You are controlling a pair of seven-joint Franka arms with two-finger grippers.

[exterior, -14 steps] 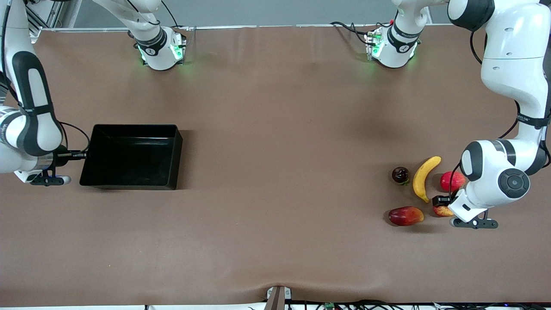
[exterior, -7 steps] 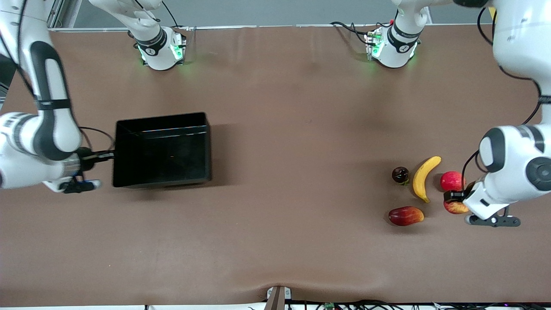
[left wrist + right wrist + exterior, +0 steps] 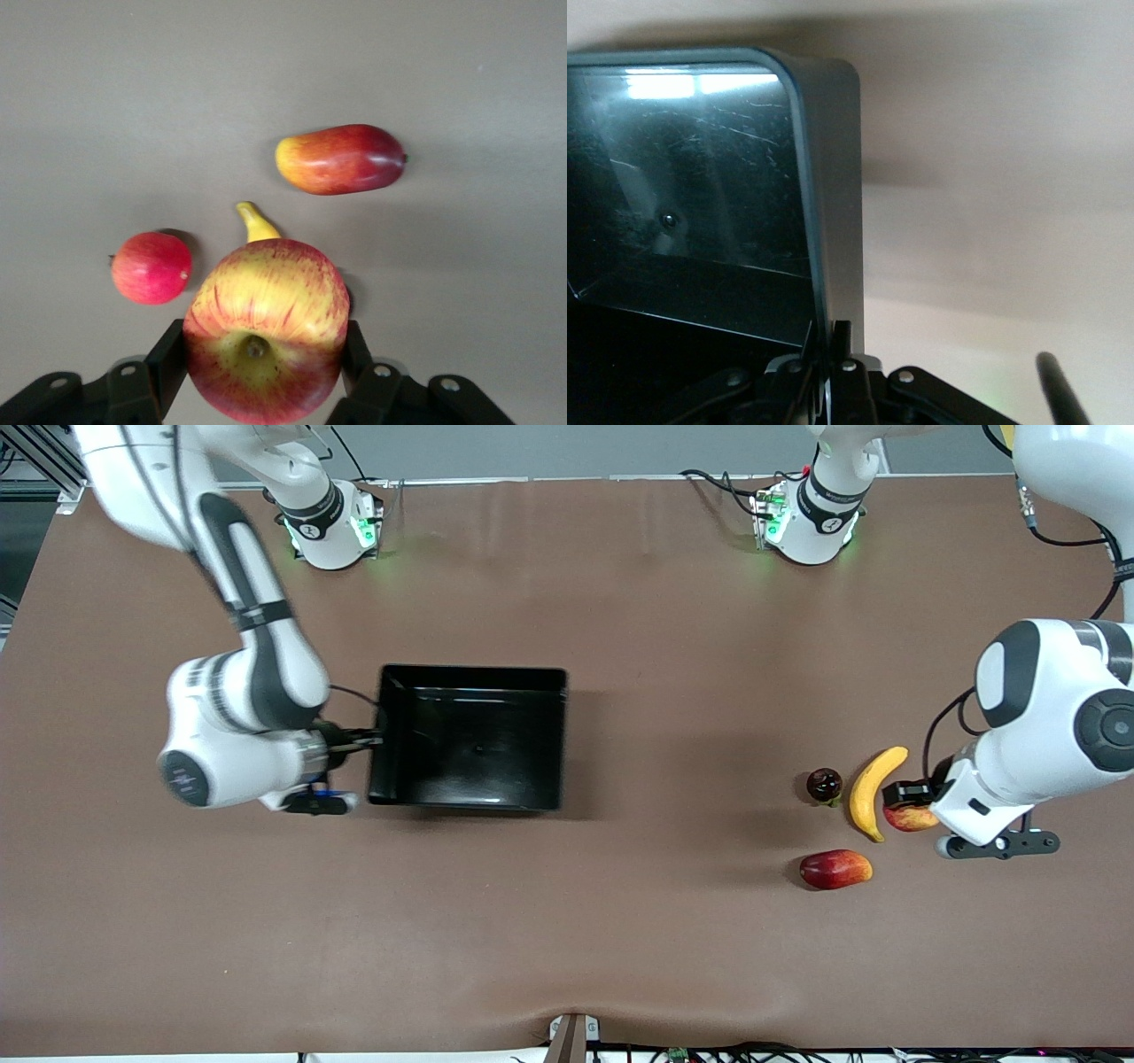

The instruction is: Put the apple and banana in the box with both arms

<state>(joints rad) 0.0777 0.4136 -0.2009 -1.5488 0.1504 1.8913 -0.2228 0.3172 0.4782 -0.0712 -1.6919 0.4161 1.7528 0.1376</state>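
Note:
The black box (image 3: 469,677) sits mid-table toward the right arm's end. My right gripper (image 3: 370,737) is shut on the box's end wall, which stands pinched between its fingers in the right wrist view, where the box (image 3: 837,177) and right gripper (image 3: 831,354) both show. My left gripper (image 3: 907,808) is shut on the apple (image 3: 912,820) and holds it up above the table beside the banana (image 3: 873,790). In the left wrist view the apple (image 3: 266,301) fills the left gripper (image 3: 264,352), and only the banana (image 3: 256,223) tip shows past it.
A dark round fruit (image 3: 824,784) lies beside the banana. A red-orange mango-like fruit (image 3: 835,868) lies nearer the front camera. A plain pinkish-red fruit (image 3: 151,267) lies on the table below the held apple; the left arm hides it in the front view.
The right arm has moved the box, held by its wall, toward the table's middle. The left gripper has risen with the apple, from near the mango to beside the banana.

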